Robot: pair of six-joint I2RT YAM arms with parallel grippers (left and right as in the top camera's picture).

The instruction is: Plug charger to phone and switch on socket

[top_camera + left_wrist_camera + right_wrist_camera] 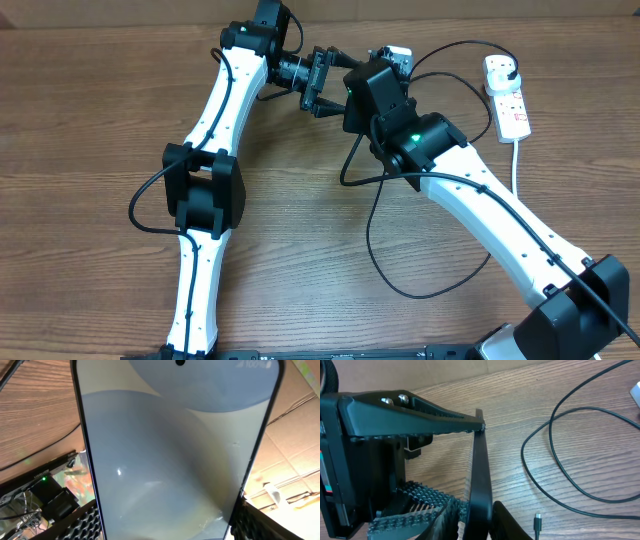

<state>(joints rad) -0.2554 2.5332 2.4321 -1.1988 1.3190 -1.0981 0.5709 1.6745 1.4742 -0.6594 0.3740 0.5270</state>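
Note:
The phone (pixel 175 455) is held up off the table; its pale blue screen fills the left wrist view. My left gripper (pixel 162 525) is shut on its two long edges. In the right wrist view the phone (pixel 481 470) shows edge-on, and my right gripper (pixel 477 527) is closing on its faces near the lower end. From overhead, both grippers (pixel 322 88) (pixel 378 78) meet at the table's far middle, with one end of the phone (pixel 398 56) showing. The charger's cable (pixel 400 270) loops over the table, its connector tip (pixel 537 521) lying loose. Its plug (pixel 510 70) sits in the white socket (pixel 510 105).
The socket's thick white cord (pixel 517 165) runs toward the front along the right side. Cable loops (pixel 560 460) lie on the wood right of the phone. Both arms crowd the far middle of the table. A cardboard wall (pixel 420 372) stands behind the table.

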